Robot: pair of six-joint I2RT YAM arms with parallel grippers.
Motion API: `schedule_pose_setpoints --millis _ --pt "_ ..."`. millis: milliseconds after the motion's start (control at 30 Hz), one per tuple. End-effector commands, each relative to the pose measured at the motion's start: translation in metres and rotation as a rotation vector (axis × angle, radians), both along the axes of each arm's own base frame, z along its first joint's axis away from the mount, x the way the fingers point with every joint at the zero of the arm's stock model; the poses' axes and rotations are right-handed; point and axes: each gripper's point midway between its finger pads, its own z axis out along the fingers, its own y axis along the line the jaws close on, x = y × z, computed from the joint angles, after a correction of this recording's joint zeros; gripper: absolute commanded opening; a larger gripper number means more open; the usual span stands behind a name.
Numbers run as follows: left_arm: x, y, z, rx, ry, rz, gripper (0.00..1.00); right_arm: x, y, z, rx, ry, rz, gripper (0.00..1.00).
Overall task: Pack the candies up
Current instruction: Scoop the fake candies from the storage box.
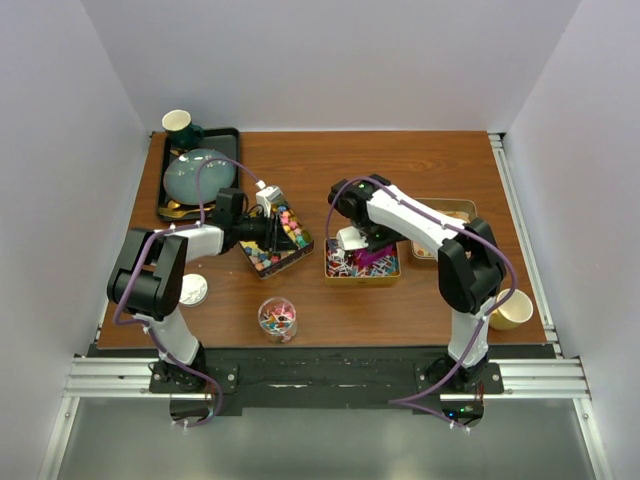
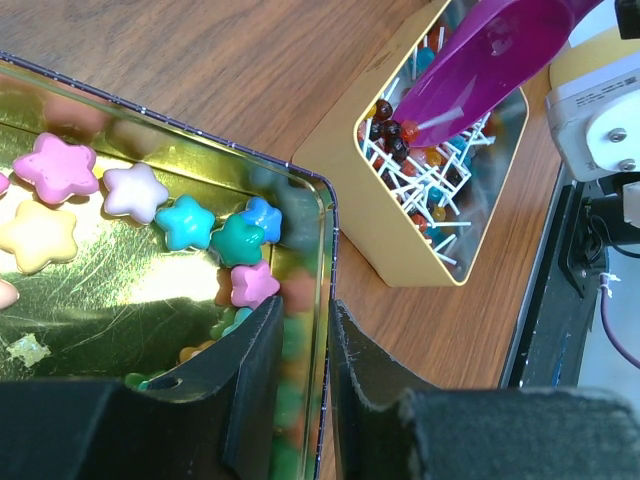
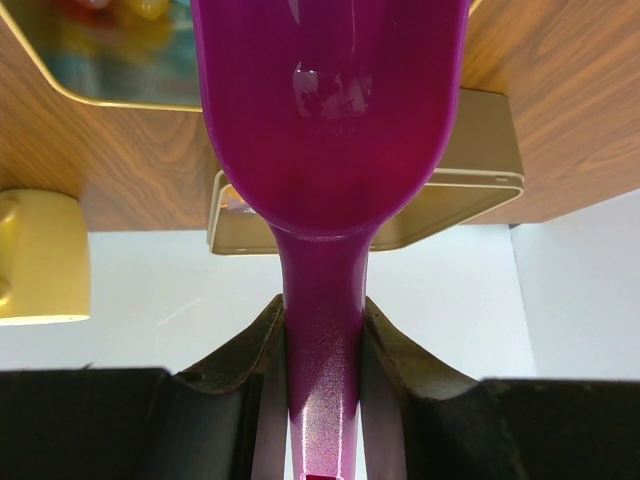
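Nearest, a glass jar (image 1: 277,318) with some candies in it stands between the two arms' bases, a little closer to the left one; beyond it the right gripper (image 3: 322,312) is clenched on the handle of the purple scoop (image 3: 330,110), whose long axis runs straight out from the jaws, its bowl dipped over the gold tin (image 2: 340,170) of lollipops (image 2: 425,185); the jar thus lies back toward the bases and to that arm's left. The left gripper (image 2: 303,325) pinches the rim of the dark tin (image 2: 322,225), one finger inside and one outside, with star candies (image 2: 190,222) just ahead; the tin seems tipped, though I cannot be sure. Both arms reach forward with elbows raised.
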Motion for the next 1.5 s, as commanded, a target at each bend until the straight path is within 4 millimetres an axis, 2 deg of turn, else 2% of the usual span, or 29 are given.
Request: schedule_pose_setpoints --millis 0,133,500,667,700,733,767,833,967,1067,1167,1333,1467 --pt "-0.009 0.004 -0.021 0.058 0.033 0.011 0.28 -0.028 -0.027 0.017 -0.173 0.163 0.055 0.00" --pt "-0.010 0.004 -0.021 0.061 0.037 0.012 0.28 -0.027 -0.009 0.007 -0.153 0.161 0.073 0.00" --pt "-0.011 0.004 -0.025 0.058 0.053 0.012 0.27 -0.046 0.043 -0.033 -0.036 0.185 -0.024 0.00" --pt "-0.013 0.004 -0.021 0.057 0.056 0.013 0.27 -0.048 0.071 -0.053 0.125 0.205 -0.113 0.00" --pt "-0.014 0.005 -0.019 0.060 0.051 0.008 0.27 -0.054 0.075 -0.060 0.172 0.227 -0.132 0.00" --pt "-0.013 0.005 -0.017 0.060 0.048 0.008 0.27 -0.050 0.079 -0.065 0.209 0.212 -0.132 0.00" --pt "-0.013 0.006 -0.017 0.063 0.050 0.009 0.27 -0.053 0.075 -0.065 0.225 0.211 -0.134 0.00" --pt "-0.011 0.005 -0.011 0.060 0.035 0.007 0.27 -0.053 0.082 -0.072 0.296 0.218 -0.131 0.00" --pt "-0.007 0.007 0.000 0.061 0.019 0.003 0.28 -0.058 0.083 -0.078 0.405 0.245 -0.143 0.00" --pt "-0.003 0.008 0.013 0.040 -0.011 -0.010 0.29 -0.058 0.090 -0.079 0.479 0.247 -0.140 0.00" --pt "-0.008 0.011 0.022 0.031 0.000 -0.026 0.31 -0.061 0.097 -0.078 0.551 0.264 -0.141 0.00" --pt "-0.012 0.011 0.038 0.004 -0.014 -0.050 0.32 -0.065 0.104 -0.074 0.607 0.274 -0.140 0.00" --pt "-0.009 0.015 0.048 -0.002 -0.030 -0.045 0.32 -0.066 0.095 -0.076 0.600 0.278 -0.154 0.00"
